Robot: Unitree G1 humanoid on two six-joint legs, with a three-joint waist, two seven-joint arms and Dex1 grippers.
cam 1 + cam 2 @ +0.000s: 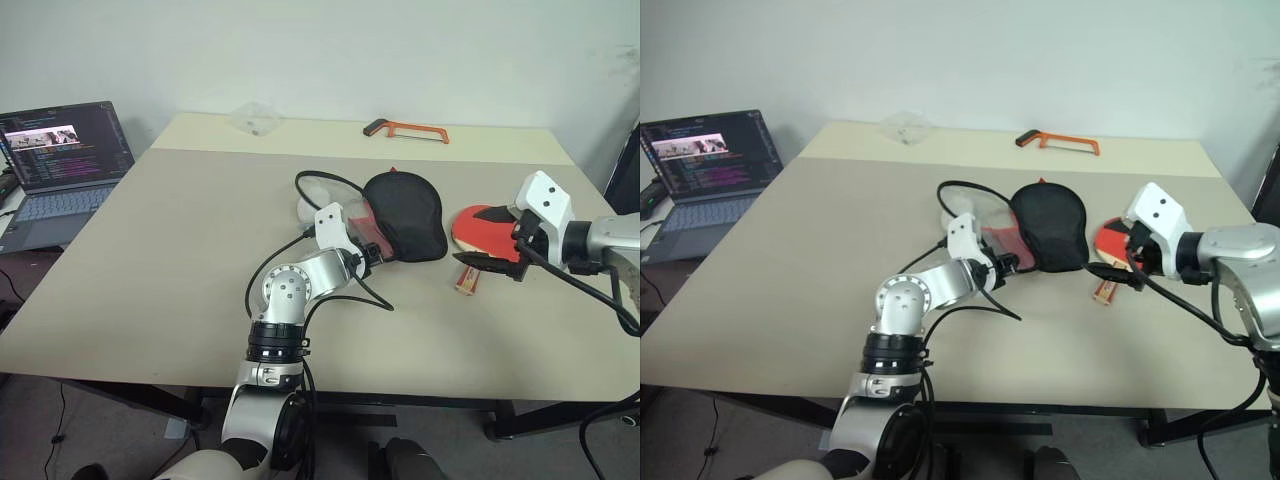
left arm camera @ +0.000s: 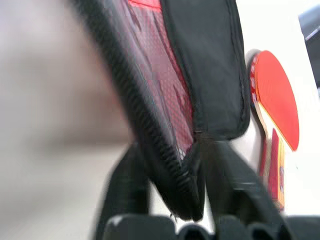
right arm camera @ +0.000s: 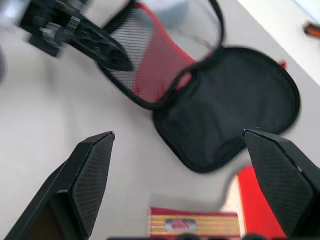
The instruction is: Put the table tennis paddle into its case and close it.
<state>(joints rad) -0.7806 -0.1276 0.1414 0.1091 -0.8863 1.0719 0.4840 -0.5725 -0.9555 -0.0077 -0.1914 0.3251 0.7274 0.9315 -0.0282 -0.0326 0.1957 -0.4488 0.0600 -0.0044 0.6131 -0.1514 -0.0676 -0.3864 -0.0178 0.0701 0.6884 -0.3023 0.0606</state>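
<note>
Beige tabletop [image 1: 150,260]: left gripper [image 1: 372,255] loosely straddles the unzipped black-and-red mesh case [image 1: 400,215]'s edge; right gripper [image 1: 490,262], spread, should pinch the red-faced wooden-handled paddle [image 1: 480,228]'s handle squarely.

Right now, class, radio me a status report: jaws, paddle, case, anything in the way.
Right gripper jaws wide, over paddle handle. Left gripper jaws straddle the open case edge. Paddle on table, outside case. Hacksaw far off, no obstruction.
</note>
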